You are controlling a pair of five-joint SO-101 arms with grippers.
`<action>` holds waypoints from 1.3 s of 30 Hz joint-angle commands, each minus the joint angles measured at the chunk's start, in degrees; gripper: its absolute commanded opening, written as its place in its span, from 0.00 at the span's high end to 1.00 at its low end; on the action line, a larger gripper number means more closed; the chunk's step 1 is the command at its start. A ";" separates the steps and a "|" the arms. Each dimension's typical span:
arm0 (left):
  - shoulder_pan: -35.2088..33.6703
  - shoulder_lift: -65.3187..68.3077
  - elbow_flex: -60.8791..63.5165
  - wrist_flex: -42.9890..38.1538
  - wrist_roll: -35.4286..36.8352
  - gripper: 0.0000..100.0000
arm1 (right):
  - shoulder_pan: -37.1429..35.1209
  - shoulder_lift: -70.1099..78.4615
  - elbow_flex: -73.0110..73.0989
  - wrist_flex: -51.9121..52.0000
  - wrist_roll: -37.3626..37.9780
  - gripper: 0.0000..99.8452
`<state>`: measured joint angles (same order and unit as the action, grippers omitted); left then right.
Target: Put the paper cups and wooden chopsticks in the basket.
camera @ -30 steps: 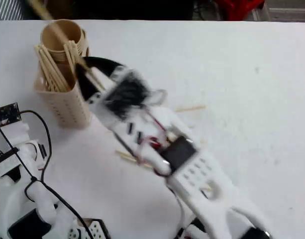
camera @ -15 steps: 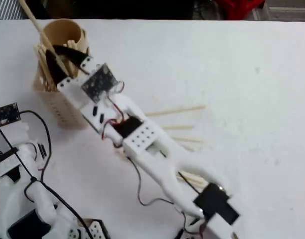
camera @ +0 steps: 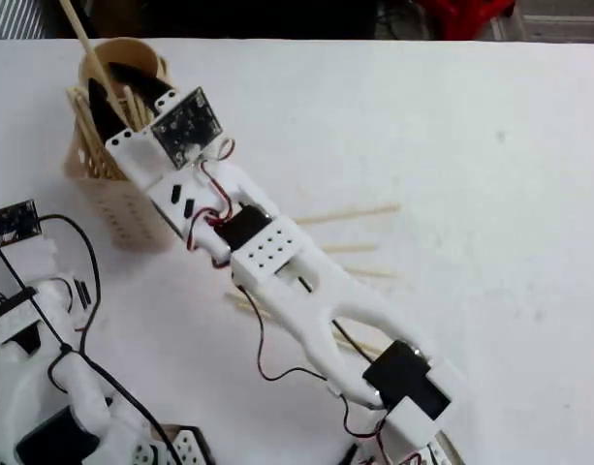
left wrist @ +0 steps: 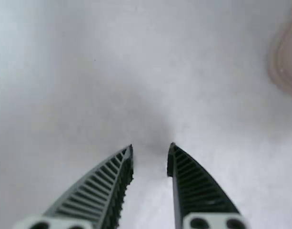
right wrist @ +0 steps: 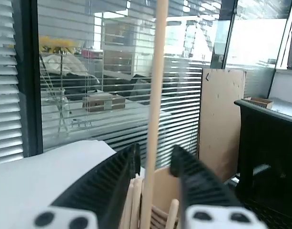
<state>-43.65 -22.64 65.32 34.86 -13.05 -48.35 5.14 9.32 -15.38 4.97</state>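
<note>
1. Our left gripper (left wrist: 149, 150) hangs over bare table (left wrist: 88, 71), jaws narrowly apart, holding nothing.
2. The basket (camera: 132, 213) stands at the far left, with chopsticks (camera: 93, 145) in it and, it seems, a cup (camera: 141, 50).
3. Our right gripper (right wrist: 155, 149) is over the basket, jaws open around one upright chopstick (camera: 78, 29).
4. We see loose chopsticks (camera: 350, 213) lying on the table right of the basket.

The white surface (camera: 471, 145) is brightly and evenly lit from above, with faint shadows (soft-edged, close in) hugging the right arm (camera: 306, 291) and the basket (camera: 117, 218). Beyond the far edge the room falls almost black. A dim grey shadow pools on the surface between the jaws of the left gripper (left wrist: 150, 152). Daylight bleaches the windows (right wrist: 260, 43); the window frame (right wrist: 27, 76) stands dark, and the upright chopstick (right wrist: 157, 57) catches the light.
</note>
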 commanded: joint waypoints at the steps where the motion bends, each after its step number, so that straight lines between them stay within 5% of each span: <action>1: 0.66 -0.92 -0.09 -1.14 0.35 0.86 | 0.40 -1.01 -3.60 0.48 -0.53 0.85; 8: 0.66 -0.92 -0.09 -1.14 0.35 0.86 | 1.54 -6.81 -3.25 5.49 -0.35 0.94; 19: 0.66 -0.92 -0.09 -1.14 0.35 0.86 | 6.20 -34.95 3.87 69.49 0.35 0.93; 27: 0.66 -0.92 -0.09 -1.14 0.35 0.86 | 7.08 -39.87 6.24 96.48 19.69 0.91; 31: 0.66 -0.92 -0.09 -1.14 0.35 0.86 | 7.52 -33.54 16.35 95.69 26.81 0.91; 39: 0.66 -0.92 -0.09 -1.14 0.35 0.86 | 10.33 -24.40 34.90 72.57 35.25 0.79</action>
<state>-43.65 -22.64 65.32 34.86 -13.05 -39.65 -20.62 40.88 64.97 37.49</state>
